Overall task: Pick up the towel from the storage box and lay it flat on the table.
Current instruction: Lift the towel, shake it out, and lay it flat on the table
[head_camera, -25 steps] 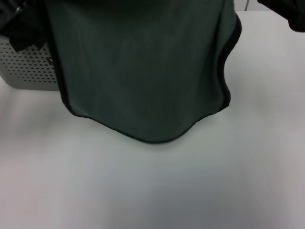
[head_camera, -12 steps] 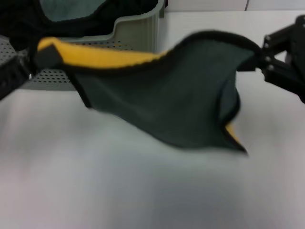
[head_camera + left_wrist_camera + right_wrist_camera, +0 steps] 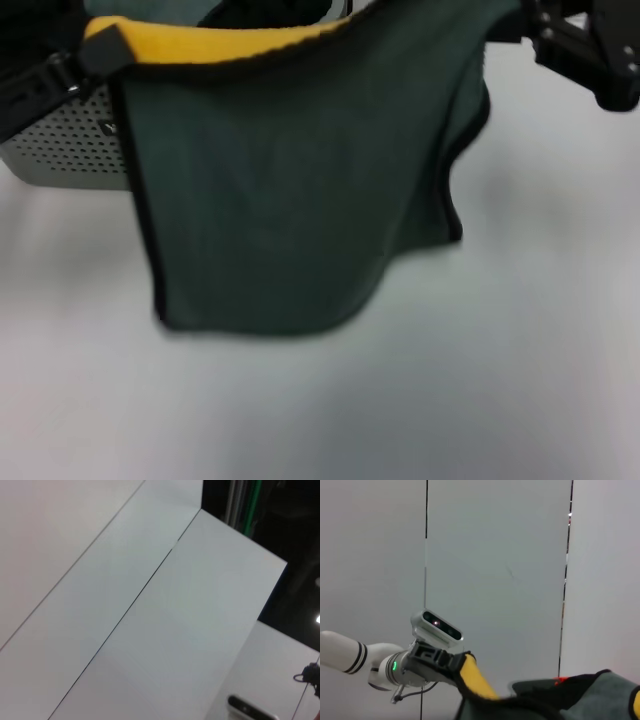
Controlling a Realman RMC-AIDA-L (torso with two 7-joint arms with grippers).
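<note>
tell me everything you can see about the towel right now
The towel is dark grey-green cloth with black stitched edging and a yellow reverse showing where its top edge folds over. It hangs spread between the left gripper and the right gripper, each holding a top corner, over the white table, hiding part of the storage box.

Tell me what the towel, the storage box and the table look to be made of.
The towel: soft woven or microfibre cloth, matte grey-green with a yellow reverse and black stitched edging; it drapes and folds as it hangs. The storage box: moulded plastic, likely, pale grey with regular rows of round holes. The table: smooth white top, perhaps laminate, with a faint sheen; the exact material is unclear.
</note>
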